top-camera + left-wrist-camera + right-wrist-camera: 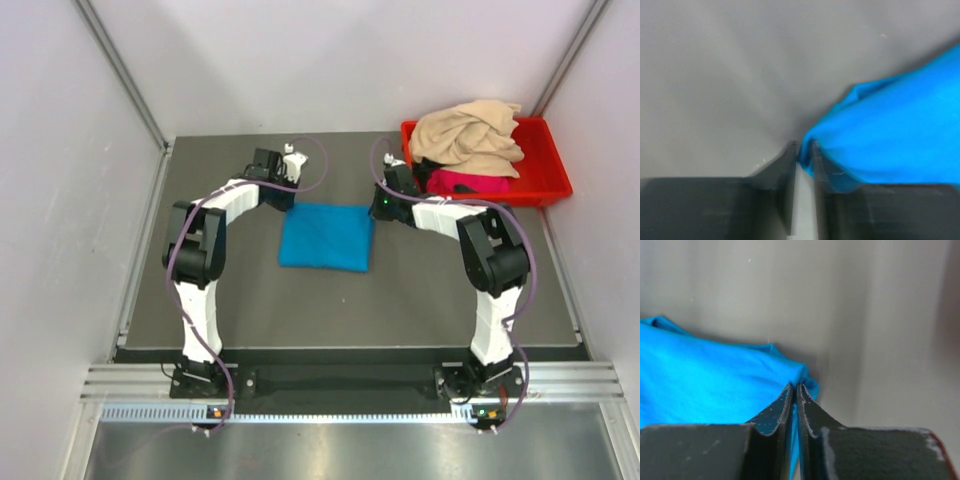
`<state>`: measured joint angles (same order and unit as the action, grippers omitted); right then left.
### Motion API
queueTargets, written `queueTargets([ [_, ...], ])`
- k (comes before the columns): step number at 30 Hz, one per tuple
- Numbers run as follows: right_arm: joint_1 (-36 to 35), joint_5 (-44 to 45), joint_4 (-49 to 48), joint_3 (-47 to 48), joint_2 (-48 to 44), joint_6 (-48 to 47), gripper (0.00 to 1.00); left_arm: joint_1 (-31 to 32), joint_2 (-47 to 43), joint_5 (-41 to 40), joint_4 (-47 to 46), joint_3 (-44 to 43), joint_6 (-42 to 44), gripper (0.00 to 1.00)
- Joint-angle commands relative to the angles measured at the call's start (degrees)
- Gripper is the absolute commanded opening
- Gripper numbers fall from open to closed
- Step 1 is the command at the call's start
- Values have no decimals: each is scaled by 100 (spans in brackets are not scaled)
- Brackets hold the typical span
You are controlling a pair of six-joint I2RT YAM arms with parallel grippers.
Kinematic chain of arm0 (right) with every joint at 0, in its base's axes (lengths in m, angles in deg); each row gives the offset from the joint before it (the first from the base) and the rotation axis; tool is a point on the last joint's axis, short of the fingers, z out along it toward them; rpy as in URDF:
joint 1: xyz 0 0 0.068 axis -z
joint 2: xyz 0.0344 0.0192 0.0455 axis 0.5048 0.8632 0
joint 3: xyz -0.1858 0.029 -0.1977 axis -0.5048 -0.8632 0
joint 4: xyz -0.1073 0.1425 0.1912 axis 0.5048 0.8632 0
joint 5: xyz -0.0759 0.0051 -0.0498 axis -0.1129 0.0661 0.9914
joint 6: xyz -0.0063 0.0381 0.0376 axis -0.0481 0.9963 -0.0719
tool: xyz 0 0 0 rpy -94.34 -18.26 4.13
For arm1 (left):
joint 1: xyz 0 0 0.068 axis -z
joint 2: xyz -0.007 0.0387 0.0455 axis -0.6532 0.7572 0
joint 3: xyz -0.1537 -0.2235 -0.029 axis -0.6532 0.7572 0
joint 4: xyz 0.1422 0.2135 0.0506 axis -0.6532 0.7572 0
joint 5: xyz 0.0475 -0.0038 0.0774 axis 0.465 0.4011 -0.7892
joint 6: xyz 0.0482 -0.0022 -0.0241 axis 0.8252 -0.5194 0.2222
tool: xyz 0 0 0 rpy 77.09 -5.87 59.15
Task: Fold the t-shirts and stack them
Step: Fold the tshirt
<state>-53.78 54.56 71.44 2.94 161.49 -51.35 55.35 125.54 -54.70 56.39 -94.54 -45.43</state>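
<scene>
Well, your table [400, 300] fills the middle of the overhead view, with the red bin [545, 155] at upper right holding the beige shirt [467, 135] heaped over the pink shirt [468, 183]. At centre lies the blue shirt [325, 237], folded into a neat rectangle. Expect all three to be light, limp and a little clingy (nothing fragile). Take them by a hem or corner and pinch every layer, or the fold will likely sag apart. Your left gripper [803, 146] sits at the blue shirt's upper-left corner overhead, jaws a slit apart with cloth at the tips; I cannot tell whether it grips. Your right gripper [795, 386] is pressed together at the upper-right corner. No labels or writing can be read.
</scene>
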Motion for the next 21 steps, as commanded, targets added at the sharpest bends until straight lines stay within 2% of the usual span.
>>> queueTargets([
  [1, 70, 134, -97, 417, 151, -9, 8, -33, 145, -328, -410, -360, -118, 28],
  [4, 96, 143, 77, 426, 81, -9, 32, -33, 155, -389, -375, -413, -215, 41],
  [5, 96, 151, 113, 417, 37, -18, 35, -33, 137, -424, -366, -422, -259, 47],
  [7, 105, 195, 280, 382, -138, -18, 42, -33, -3, -652, -348, -440, -312, 51],
  [8, 105, 196, 350, 356, -304, -26, 44, -33, -65, -775, -340, -431, -329, 56],
  [12, 88, -6, 342, -83, -832, 183, 49, -59, -477, -1250, -156, -309, -426, 60],
  [16, 52, -384, 290, -662, -1140, 386, 55, -103, -1328, -944, -6, 437, -575, 62],
  [21, -26, -946, 9, -1199, -1378, 702, 59, -95, -2148, 119, 222, 1877, -751, 65],
])
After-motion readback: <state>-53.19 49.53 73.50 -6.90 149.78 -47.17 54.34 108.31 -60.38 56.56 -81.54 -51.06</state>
